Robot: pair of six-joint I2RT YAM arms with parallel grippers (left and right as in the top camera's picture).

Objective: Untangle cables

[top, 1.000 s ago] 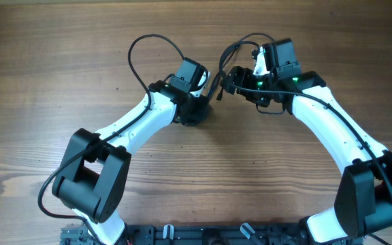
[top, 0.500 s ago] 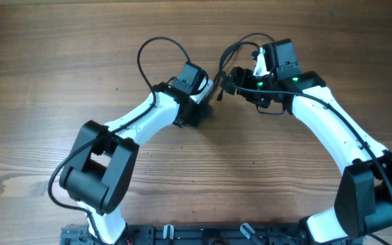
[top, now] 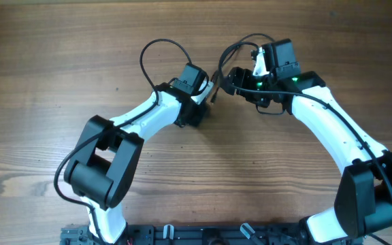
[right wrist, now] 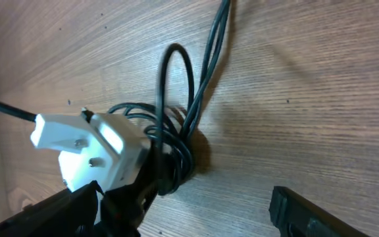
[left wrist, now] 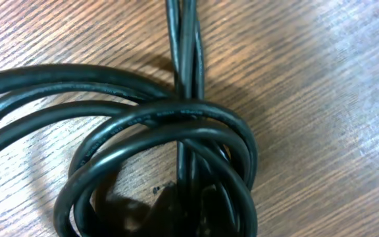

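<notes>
The cables [left wrist: 170, 125] are a knotted coil of black cord that fills the left wrist view, with a twisted pair of strands running up and away across the wood. My left gripper [left wrist: 176, 210] is shut on the coil's lower part, its dark fingers blurred among the loops. From overhead, the left gripper [top: 208, 95] and right gripper [top: 231, 78] face each other with the cables [top: 216, 85] between them. In the right wrist view the coil [right wrist: 173, 148] lies by the left gripper's white housing [right wrist: 87, 148]. My right gripper [right wrist: 183, 207] stands open just short of it, holding nothing.
Each arm's own thicker black wire [top: 240, 42] arches over the wooden table [top: 60, 82], one loop behind the left wrist [top: 162, 46] and one behind the right wrist. A black rail [top: 203, 235] runs along the table's near edge.
My left gripper has closed on the coil, and the left arm's elbow has swung to the right. The right arm has not moved.
</notes>
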